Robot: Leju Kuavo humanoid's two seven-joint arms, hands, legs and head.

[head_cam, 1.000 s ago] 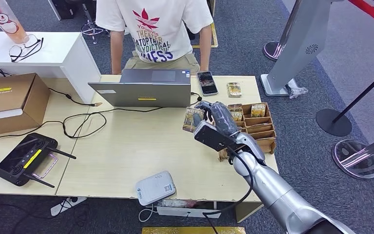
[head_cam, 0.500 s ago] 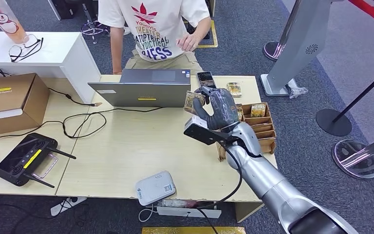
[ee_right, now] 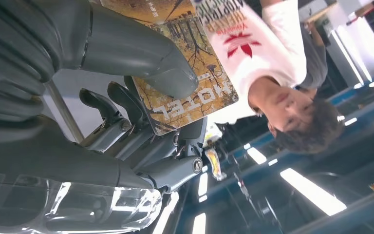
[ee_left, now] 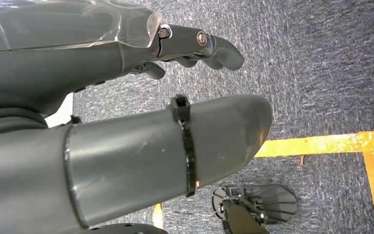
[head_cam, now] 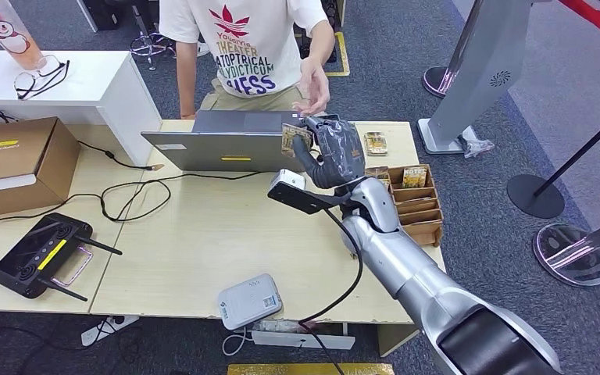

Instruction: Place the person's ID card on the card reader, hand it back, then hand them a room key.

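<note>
Carpeted lobby with a wooden desk [head_cam: 203, 234], key card [head_cam: 293, 137] marked HOTEL pinched by right hand [head_cam: 330, 152] above laptop [head_cam: 230, 141] – person's hand [head_cam: 312, 94] just beyond it, card holder [head_cam: 414, 199] beside, left hand [ee_left: 126, 97] over carpet – fingers apart, holding nothing.

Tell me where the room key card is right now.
In the head view, the key card is pinched in the right hand, raised over the laptop's right end, just below the person's hand.
</note>
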